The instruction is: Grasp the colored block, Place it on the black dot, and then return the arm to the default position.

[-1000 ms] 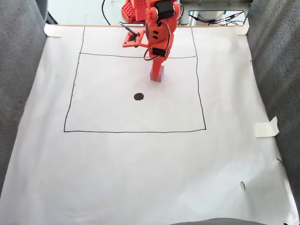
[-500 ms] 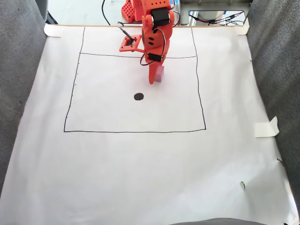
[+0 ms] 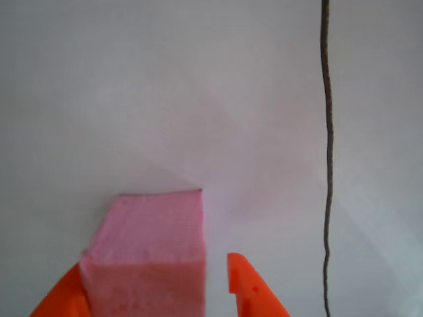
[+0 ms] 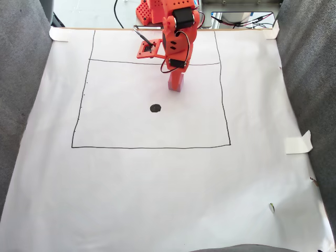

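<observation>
In the other view the gripper has its two orange fingers on either side of the pink block: the left finger touches the block, while a narrow gap shows between the block and the right finger (so the jaws are not fully clamped). In the fixed view the block sits on white paper under the arm, up and right of the black dot and apart from it.

White paper sheet with drawn black lines, taped corners.
</observation>
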You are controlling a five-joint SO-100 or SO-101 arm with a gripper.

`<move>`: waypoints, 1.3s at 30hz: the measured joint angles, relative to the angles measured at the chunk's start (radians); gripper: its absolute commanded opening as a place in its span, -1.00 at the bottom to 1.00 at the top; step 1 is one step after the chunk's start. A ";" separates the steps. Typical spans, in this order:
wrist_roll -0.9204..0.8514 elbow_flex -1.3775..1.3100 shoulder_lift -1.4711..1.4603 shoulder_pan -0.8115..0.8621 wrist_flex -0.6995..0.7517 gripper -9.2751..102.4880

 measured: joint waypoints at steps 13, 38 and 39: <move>-0.003 0.000 0.000 0.031 -0.011 -0.83; -0.003 -0.279 0.086 0.167 0.193 -0.83; -0.008 -0.298 0.071 0.179 0.193 -0.83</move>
